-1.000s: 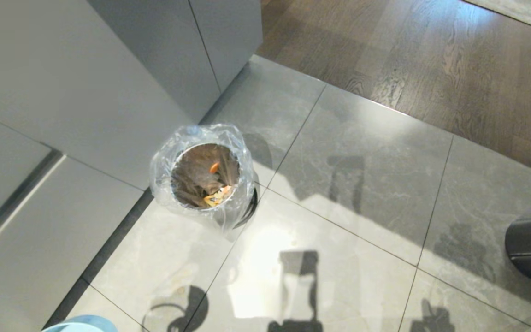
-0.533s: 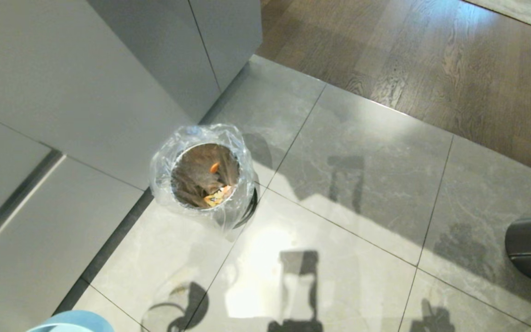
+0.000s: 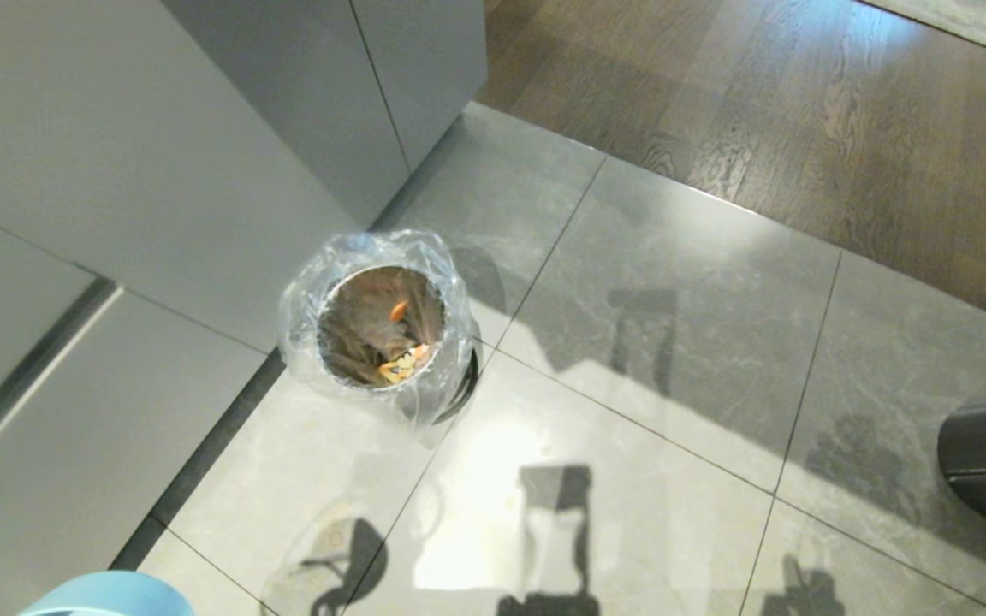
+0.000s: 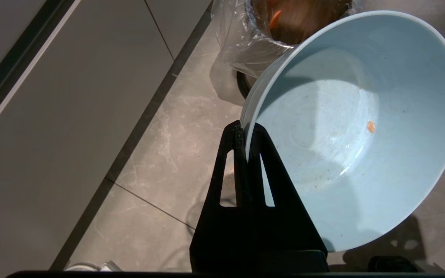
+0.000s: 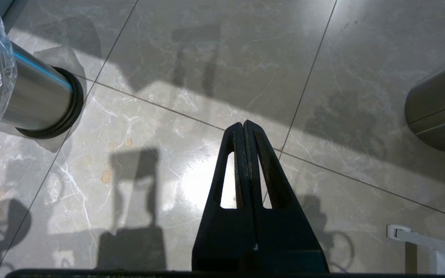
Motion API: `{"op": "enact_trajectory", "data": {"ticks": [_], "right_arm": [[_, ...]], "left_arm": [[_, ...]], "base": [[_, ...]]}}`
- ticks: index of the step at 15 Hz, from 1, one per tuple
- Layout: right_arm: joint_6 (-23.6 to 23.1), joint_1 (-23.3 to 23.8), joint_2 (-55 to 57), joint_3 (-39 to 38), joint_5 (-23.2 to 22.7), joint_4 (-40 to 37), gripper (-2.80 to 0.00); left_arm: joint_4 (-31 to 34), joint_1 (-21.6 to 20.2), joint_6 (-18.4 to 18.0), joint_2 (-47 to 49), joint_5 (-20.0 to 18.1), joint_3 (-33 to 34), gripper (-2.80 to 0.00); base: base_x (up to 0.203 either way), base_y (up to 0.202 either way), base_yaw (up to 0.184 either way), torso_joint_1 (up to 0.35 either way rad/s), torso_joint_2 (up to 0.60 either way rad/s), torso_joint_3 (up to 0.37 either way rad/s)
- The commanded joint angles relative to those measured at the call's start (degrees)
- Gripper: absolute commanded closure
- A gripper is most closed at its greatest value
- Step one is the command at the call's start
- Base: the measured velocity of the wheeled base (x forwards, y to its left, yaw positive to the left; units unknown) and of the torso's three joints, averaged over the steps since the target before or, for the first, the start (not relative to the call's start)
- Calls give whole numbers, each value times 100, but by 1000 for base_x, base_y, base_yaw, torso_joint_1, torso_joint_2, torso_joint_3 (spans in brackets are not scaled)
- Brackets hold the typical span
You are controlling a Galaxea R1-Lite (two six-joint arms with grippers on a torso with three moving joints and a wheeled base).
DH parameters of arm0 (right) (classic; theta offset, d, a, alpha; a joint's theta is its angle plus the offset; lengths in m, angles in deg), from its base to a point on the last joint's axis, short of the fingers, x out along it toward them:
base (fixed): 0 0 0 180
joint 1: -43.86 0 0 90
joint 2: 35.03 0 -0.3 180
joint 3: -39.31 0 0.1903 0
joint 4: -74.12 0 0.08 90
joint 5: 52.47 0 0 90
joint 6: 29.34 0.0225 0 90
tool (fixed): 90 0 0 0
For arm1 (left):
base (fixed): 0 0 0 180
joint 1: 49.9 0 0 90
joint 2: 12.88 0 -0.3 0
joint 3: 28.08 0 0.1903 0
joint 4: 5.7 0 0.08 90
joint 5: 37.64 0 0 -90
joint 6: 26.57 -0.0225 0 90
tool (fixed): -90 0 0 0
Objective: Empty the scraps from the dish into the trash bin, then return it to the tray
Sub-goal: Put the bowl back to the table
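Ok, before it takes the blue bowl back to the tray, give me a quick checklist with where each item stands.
1. Left gripper shut on the dish rim: ok.
2. Dish emptied: not quite ok, one small orange bit clings inside.
3. Scraps in the trash bin: ok.
4. Floor near the bin free of dropped pieces: ok, none visible.
5. Right gripper shut, empty: ok.
6. Tray ready: cannot tell, out of view.

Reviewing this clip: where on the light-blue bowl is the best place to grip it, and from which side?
By the thin rim, one finger inside and one outside, as the left gripper does now, shut on the bowl at its edge nearest the wrist. The wall is smooth, wide and flaring, without a handle, so only the rim fits between the fingers.
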Motion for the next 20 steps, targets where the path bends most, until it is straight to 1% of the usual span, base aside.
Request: {"op": "enact_trajectory", "data": {"ticks": [1, 20], "right_arm": [[6, 0, 1, 0, 1, 2, 0], [6, 0, 2, 0, 1, 2, 0]], "left_arm": [[-2, -4, -2, -29, -2, 0, 0], [-2, -4, -2, -29, -2, 0, 0]], "base": [[0, 0, 0, 0, 0, 0], [0, 0, 0, 0, 0, 0]]}}
